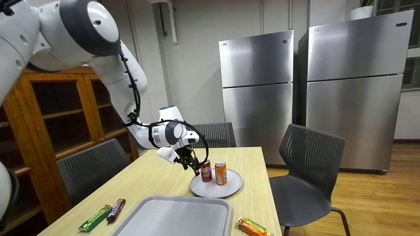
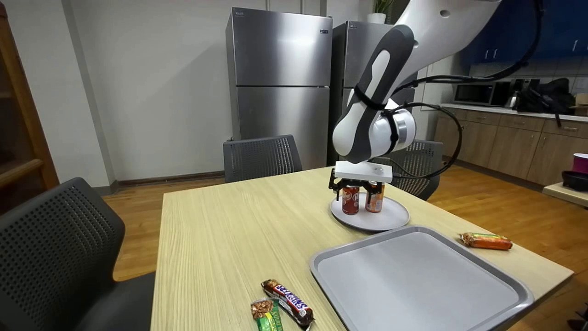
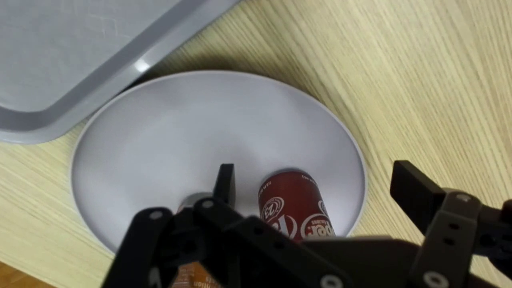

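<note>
Dark-red soda can (image 3: 294, 202) is seen between the widely parted fingers of the gripper (image 3: 314, 178) and is borne upright by a gray plate (image 3: 216, 120); beside it an orange can (image 1: 221, 173) is stood, and just in front of the plate a gray tray (image 2: 427, 276) is placed.

Dark gray perforated-back chairs (image 1: 313, 157) stand around the pale wood-grain tabletop (image 2: 229, 234), with two stainless-steel refrigerators (image 1: 257, 101) gleaming before a light gray wall (image 1: 197, 78), one topped by a potted plant (image 1: 361, 12), plus slatted blinds (image 1: 413, 73), a glass-fronted wooden cabinet (image 1: 62, 105), navy wall cabinets (image 2: 562, 30) above wooden base cabinets (image 2: 514, 145), and honey-colored plank flooring (image 1: 370, 203).
</note>
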Motion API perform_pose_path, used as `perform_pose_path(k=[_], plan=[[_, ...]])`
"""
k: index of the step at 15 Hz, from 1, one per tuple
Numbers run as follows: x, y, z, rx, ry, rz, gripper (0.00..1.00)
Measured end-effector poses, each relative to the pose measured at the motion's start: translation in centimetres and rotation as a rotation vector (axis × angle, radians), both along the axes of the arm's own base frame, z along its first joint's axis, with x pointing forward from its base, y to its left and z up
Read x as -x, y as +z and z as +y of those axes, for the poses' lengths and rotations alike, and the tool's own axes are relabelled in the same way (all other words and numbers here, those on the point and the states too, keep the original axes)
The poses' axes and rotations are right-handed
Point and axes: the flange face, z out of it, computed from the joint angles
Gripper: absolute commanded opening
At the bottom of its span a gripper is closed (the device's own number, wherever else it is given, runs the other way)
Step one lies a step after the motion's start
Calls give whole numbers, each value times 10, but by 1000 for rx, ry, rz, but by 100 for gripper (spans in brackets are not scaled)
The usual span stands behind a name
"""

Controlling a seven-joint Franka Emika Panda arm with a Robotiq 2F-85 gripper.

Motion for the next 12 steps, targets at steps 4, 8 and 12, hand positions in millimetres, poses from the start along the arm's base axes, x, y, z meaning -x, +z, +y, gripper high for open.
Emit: perform_pose_path(k=[4,8,12], plan=[[-18,-9,0,13,38,-17,100],[-33,-14,1,11,61,-33,100],[-44,-16,-5,6,70,-45,100]])
